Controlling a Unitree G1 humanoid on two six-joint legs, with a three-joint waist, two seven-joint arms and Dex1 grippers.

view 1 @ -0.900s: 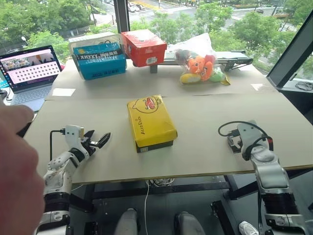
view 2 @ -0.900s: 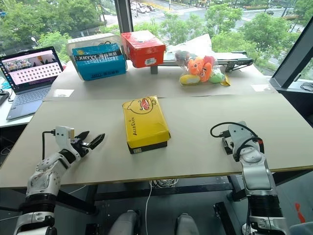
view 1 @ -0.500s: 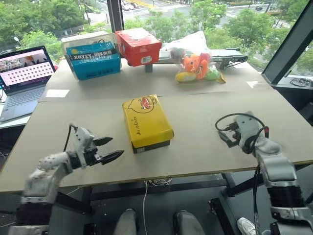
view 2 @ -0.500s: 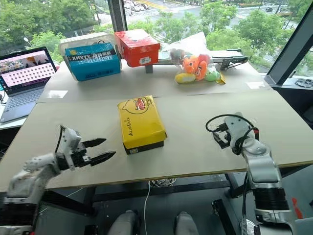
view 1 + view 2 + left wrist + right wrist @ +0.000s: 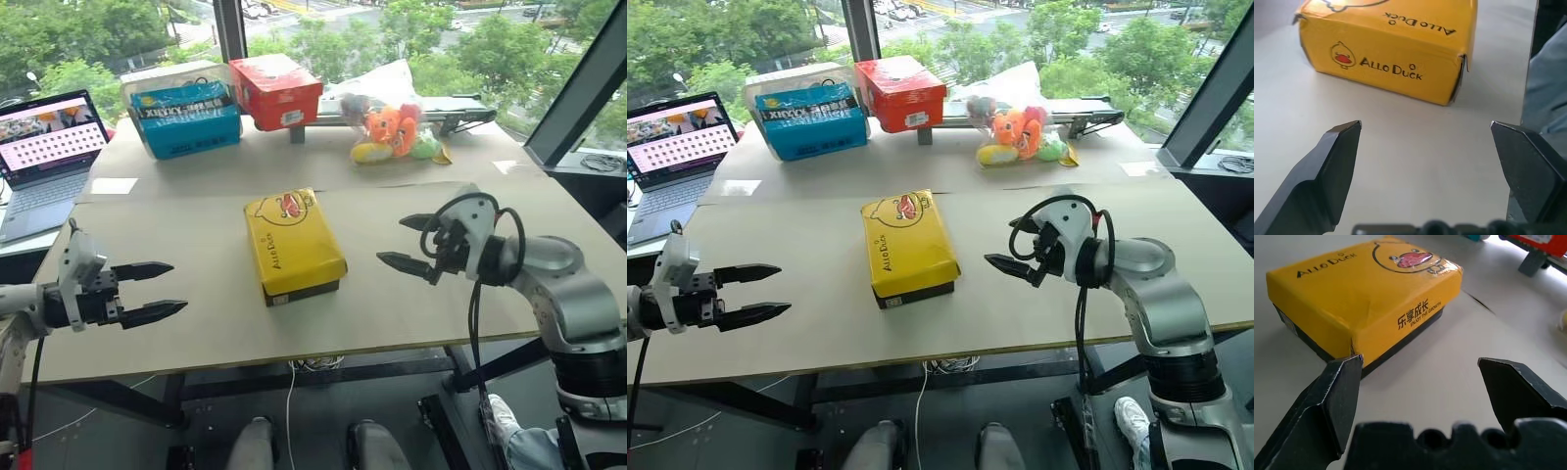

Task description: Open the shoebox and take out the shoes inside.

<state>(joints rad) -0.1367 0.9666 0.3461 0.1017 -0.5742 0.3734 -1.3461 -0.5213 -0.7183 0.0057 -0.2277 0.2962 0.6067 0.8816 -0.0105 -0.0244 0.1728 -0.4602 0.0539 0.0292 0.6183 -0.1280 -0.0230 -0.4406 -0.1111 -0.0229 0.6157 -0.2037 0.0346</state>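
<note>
Nothing of the task looks done: the rectangular cardboard shoebox with the bright yellow duck-print lid and black base (image 5: 292, 246) lies shut in the middle of the grey table (image 5: 196, 211), so the shoes inside are hidden. The left gripper (image 5: 157, 291) and right gripper (image 5: 406, 242) flank it, both apart from it, fingers spread and empty.
</note>
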